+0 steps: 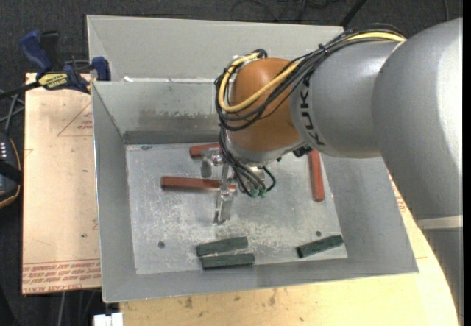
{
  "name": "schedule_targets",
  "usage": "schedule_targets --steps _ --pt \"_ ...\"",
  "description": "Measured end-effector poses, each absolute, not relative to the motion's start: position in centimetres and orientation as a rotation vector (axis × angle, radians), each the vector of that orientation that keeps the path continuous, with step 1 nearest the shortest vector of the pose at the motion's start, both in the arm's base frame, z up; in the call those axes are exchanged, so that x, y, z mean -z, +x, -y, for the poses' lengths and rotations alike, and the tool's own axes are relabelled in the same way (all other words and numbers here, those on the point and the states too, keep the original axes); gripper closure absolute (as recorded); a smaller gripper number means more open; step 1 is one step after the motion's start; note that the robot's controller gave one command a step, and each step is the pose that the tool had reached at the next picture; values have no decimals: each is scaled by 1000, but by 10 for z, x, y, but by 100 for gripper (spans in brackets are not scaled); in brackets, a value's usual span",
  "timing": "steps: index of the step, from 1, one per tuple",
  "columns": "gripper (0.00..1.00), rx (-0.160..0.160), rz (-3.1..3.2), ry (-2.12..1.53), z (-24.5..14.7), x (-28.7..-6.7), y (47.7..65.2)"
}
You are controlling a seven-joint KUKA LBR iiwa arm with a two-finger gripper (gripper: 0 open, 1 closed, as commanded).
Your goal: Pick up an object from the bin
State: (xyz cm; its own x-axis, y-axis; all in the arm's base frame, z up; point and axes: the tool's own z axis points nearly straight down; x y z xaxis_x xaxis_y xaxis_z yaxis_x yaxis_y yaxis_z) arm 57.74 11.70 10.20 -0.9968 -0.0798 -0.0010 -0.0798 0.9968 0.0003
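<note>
Near the centre of the scuffed grey metal bin's floor (162, 221), the gripper (218, 186) is held wide astride a red-brown flat bar (188, 184).

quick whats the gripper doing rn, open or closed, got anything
Gripper: cannot be told whether it is open or closed. It is low, at the right end of the red-brown stick, and no hold shows.

On the floor of my grey bin (151, 221), a long red bar (184, 184) is lying at nine o'clock, a short red bar (200, 149) at eleven, a third red bar (317, 177) at three, paired green blocks (221, 246) at six, a single green block (321, 246) at five.
</note>
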Motion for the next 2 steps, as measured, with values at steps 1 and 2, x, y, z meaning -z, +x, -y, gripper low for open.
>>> schedule_targets --steps 1,2 --pt "100 -5 -3135 -155 -132 -72 596" --pt "100 -5 -3135 -154 -132 -72 596"
